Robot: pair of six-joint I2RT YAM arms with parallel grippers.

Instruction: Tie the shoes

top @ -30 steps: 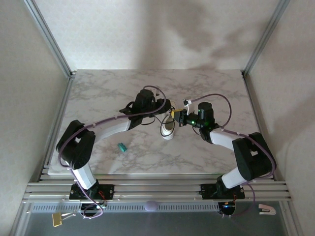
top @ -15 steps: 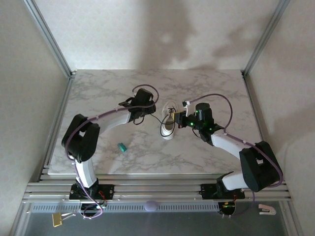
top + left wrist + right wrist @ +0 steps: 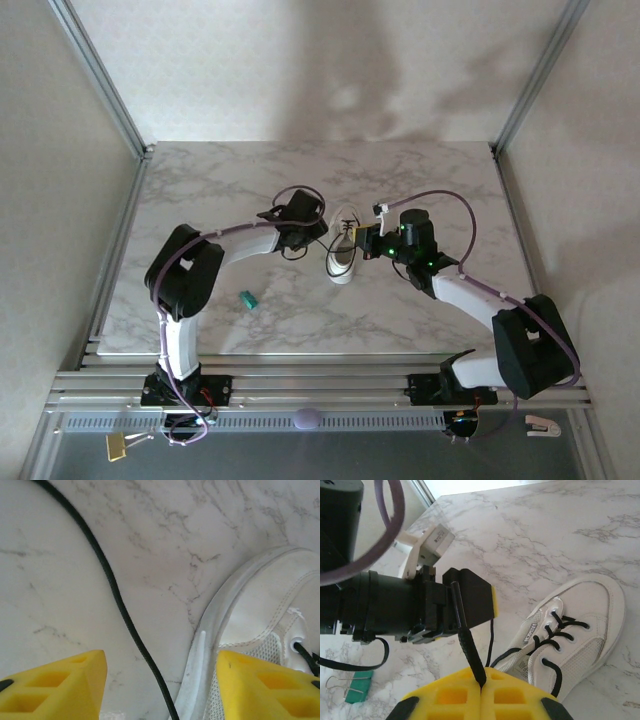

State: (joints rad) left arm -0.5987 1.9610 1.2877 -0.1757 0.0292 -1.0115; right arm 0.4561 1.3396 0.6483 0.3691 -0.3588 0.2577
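Two grippers flank a white shoe (image 3: 342, 254) at mid-table (image 3: 200, 190), its long axis running near to far and its opening seemingly toward the near edge. The right gripper (image 3: 481, 694), just right of the shoe, is pinched closed on one black lace (image 3: 465, 646), whose free end sticks up loose from between its yellow pads. The left gripper (image 3: 160, 687), just left of the shoe, hangs low over the marble with its jaws spread wide. A loose lace (image 3: 116, 597) lies flat on the marble and runs between its fingers (image 3: 55, 685), beside the shoe's sole. That lace is the relation that matters. It already sits inside the left jaws, running roughly along them, so closing on it should call for little sideways travel. No knot or bow shows at the eyelets, so the tying looks barely begun. A small teal clip (image 3: 247, 299) lies apart, nearer and to the left.
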